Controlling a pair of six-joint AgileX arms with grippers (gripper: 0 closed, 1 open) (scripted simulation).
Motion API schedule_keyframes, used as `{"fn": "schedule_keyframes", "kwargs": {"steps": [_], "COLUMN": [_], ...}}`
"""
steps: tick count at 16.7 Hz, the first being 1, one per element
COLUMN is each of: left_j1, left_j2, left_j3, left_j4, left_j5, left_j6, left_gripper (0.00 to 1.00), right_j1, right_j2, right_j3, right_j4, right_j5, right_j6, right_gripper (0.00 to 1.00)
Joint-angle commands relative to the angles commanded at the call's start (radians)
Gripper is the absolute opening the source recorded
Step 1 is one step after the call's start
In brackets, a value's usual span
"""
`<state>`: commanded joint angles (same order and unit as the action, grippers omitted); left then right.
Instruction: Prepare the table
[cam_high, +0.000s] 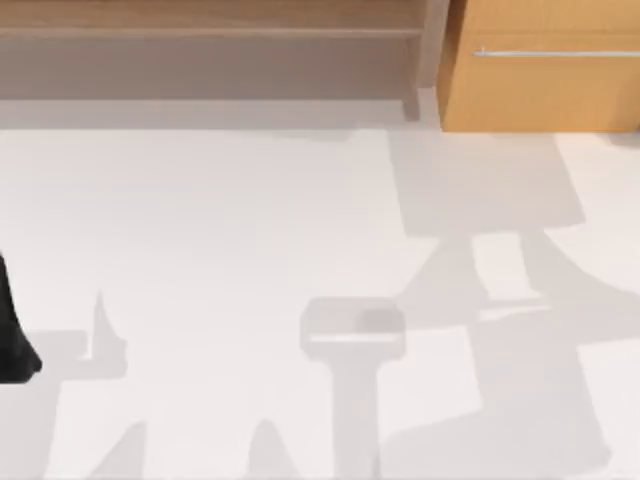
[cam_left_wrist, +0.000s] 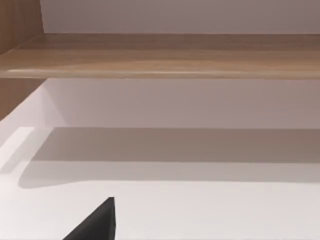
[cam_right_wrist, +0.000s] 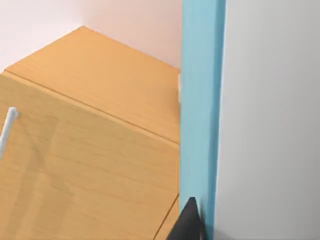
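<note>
The table is a wide, plain white top across the top view, crossed by grey shadows of the arms. A black piece of my left arm juts in at the table's left edge. In the left wrist view, a dark tip of my left gripper hangs low over the bare table, facing the shelf. A dark tip of my right gripper shows in the right wrist view, close to a blue upright strip and beside the cabinet.
A tan wooden shelf unit runs along the back of the table, its board above a shaded gap. An orange-wood drawer cabinet with a silver bar handle stands at the back right. A light-grey panel adjoins the blue strip.
</note>
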<state>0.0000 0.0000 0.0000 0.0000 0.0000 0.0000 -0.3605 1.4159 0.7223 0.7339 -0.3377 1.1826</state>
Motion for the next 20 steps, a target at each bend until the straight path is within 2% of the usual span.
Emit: {"fn": "schedule_keyframes", "kwargs": {"steps": [3, 6, 13, 20], "left_j1": [0.0, 0.0, 0.0, 0.0], "left_j2": [0.0, 0.0, 0.0, 0.0], "left_j3": [0.0, 0.0, 0.0, 0.0], "left_j4": [0.0, 0.0, 0.0, 0.0], "left_j5": [0.0, 0.0, 0.0, 0.0], "left_j6": [0.0, 0.0, 0.0, 0.0], "left_gripper": [1.0, 1.0, 1.0, 1.0], "right_j1": [-0.155, -0.224, -0.169, -0.165], "right_j2": [0.091, 0.213, 0.446, 0.458], "right_j3": [-0.022, 0.002, 0.166, 0.175], "right_j4": [-0.024, -0.045, -0.054, -0.053], "right_j5": [-0.033, -0.065, -0.12, -0.122], "right_j6": [0.094, 0.168, 0.251, 0.255], "right_gripper": [0.0, 0.0, 0.0, 0.0]}}
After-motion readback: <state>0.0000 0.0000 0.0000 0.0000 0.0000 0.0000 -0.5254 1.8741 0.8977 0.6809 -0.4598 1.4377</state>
